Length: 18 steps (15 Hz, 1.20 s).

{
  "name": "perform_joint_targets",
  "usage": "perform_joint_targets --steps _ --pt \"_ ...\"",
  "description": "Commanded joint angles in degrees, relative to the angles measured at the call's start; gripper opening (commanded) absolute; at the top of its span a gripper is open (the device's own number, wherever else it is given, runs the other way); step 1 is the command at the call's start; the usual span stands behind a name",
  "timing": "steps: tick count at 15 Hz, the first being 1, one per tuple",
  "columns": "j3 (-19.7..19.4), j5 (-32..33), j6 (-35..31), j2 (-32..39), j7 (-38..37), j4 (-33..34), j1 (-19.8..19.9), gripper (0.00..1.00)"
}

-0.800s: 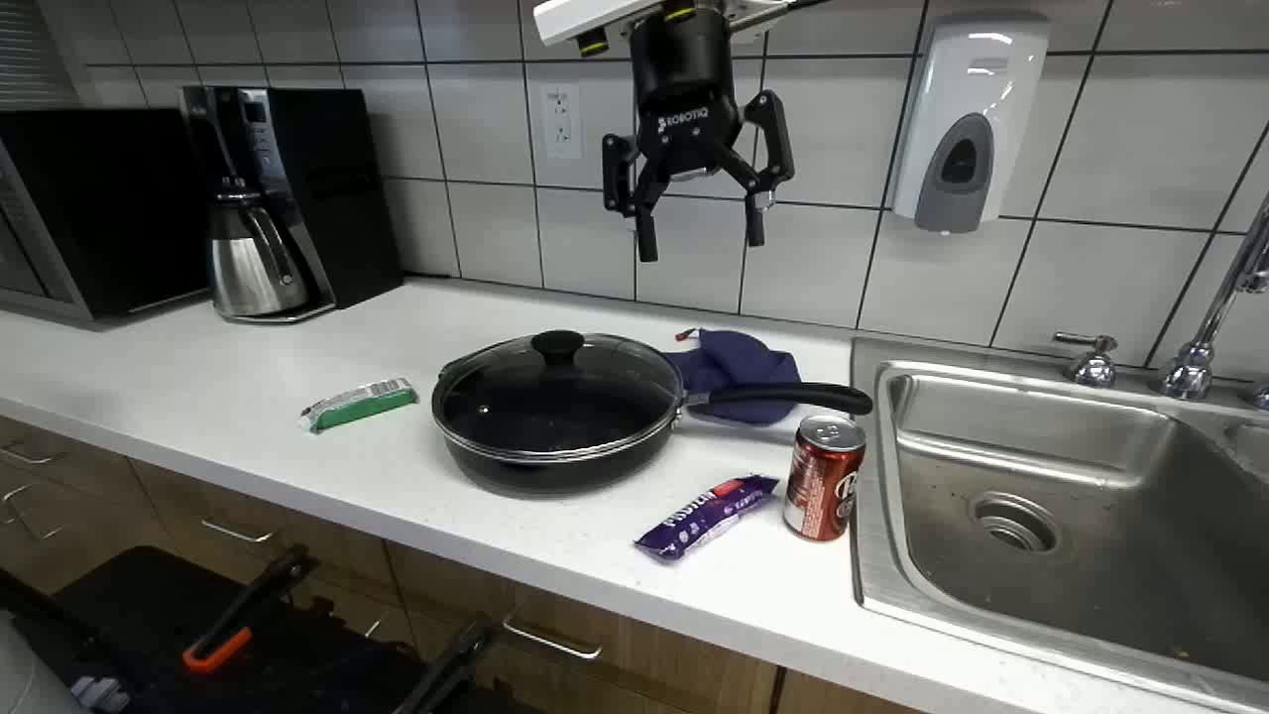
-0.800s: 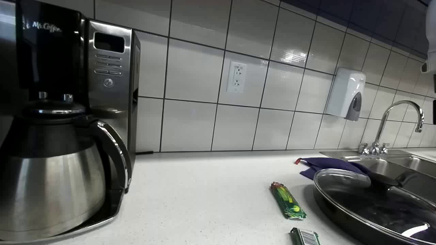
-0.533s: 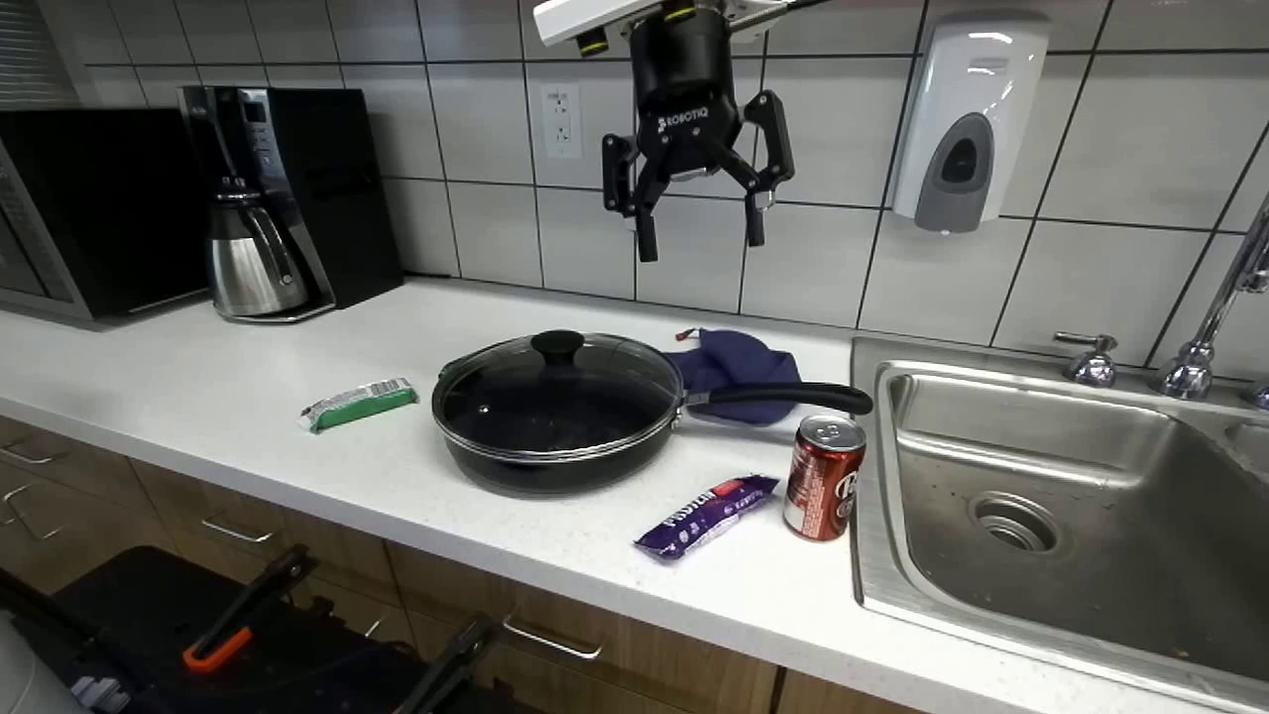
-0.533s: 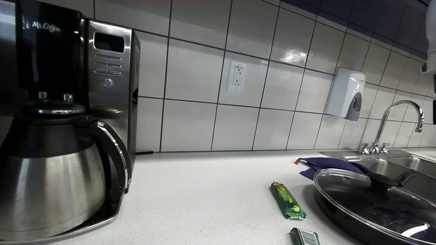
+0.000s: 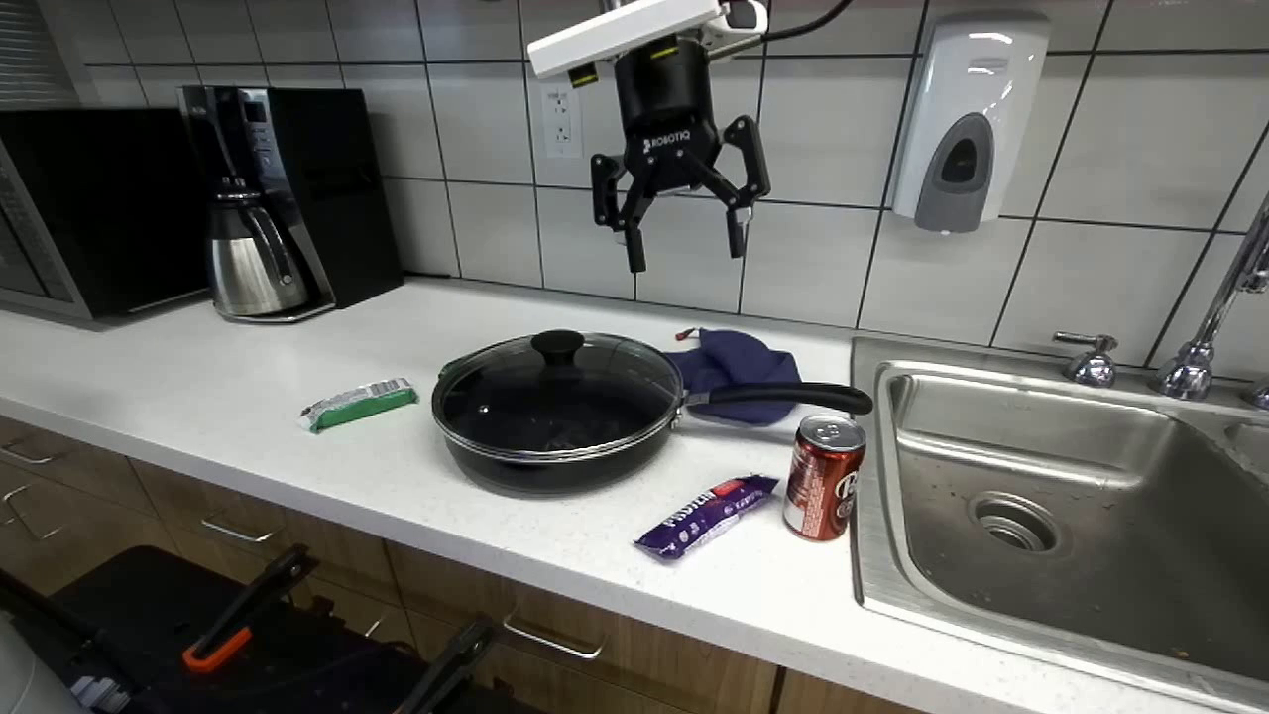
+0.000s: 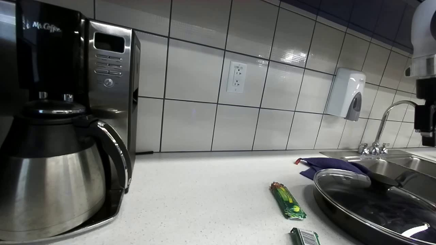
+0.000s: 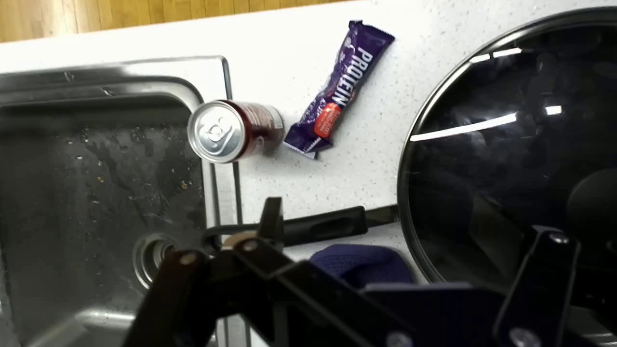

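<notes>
Two fingers (image 5: 635,252) of the Robotiq gripper (image 5: 687,258) hang spread wide in the air; below them sit a black frying pan (image 5: 555,476) under its glass lid (image 5: 610,387) and, beside the pan's handle (image 5: 793,397), a purple cloth (image 5: 739,359). Farther from the fingers, toward the front of the counter (image 5: 347,347); a purple protein bar (image 7: 340,91) near an upright red soda can (image 7: 255,127)

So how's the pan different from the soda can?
The pan is wide and black; the soda can is narrow and red.
The pan has a long handle; the can has none.
The pan wears a clear lid; the can a silver top.
Both stand on the white counter.
</notes>
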State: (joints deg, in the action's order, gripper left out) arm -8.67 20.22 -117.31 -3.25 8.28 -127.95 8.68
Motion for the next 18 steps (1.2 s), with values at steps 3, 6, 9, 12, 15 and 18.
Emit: perform_joint_targets --steps 3,6,9,12,15,18 --pt "2.0 -0.1 -10.0 5.7 -0.1 -0.8 -2.5 1.00" --pt "3.2 -1.8 -14.4 7.6 1.1 -0.8 -4.0 1.00" --pt "4.8 -4.3 -16.9 8.1 3.6 -1.2 -5.3 1.00" --pt "6.6 -10.3 -17.2 7.8 9.6 -1.5 -6.0 1.00" --pt "7.7 -14.9 -16.1 7.3 16.3 -2.1 -6.2 1.00" --pt "7.6 -16.6 -15.3 7.4 19.1 -2.9 -5.9 1.00"
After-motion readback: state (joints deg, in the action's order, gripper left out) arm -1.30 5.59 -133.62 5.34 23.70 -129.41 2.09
